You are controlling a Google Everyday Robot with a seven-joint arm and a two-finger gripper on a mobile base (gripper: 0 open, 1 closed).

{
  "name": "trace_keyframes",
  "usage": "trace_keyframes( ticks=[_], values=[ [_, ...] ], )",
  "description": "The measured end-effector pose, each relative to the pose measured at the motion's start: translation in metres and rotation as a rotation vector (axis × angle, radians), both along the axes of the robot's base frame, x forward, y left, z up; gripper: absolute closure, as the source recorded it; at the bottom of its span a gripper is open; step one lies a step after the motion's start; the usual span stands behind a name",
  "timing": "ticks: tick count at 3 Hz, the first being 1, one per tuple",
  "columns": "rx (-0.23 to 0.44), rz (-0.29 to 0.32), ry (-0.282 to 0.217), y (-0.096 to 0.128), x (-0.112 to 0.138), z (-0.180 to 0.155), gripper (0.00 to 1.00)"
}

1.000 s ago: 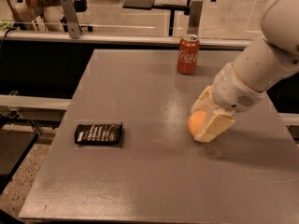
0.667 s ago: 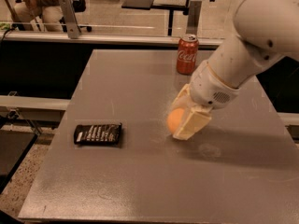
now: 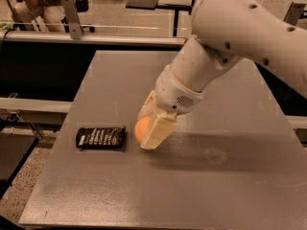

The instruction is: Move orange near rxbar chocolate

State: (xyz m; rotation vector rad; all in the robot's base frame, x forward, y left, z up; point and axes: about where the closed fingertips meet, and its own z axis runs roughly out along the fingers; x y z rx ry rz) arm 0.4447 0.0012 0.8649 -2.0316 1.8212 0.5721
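Grey table (image 3: 230, 186) | hand (image 3: 149, 127) clasps orange (image 3: 140, 131) just beside rxbar chocolate (image 3: 101, 137) | person (image 3: 45, 1) behind

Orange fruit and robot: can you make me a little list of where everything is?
surface: grey flat table
held thing: round smooth orange fruit
jaws: shut on the fruit, at the end of the white robot arm, over the table's middle
snack: flat black-wrapped bar with white lettering, left of the fruit
gap: close, not touching
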Motion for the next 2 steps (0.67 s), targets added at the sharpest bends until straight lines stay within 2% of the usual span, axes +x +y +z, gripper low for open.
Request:
trace_keyframes(
  ticks=[1,2],
  values=[
    [0.016,0.041,0.005,0.0285,0.0007,-0.0053,0.80],
    [0.016,0.052,0.000,0.0334,0.0056,-0.0099,0.50]
  ],
)
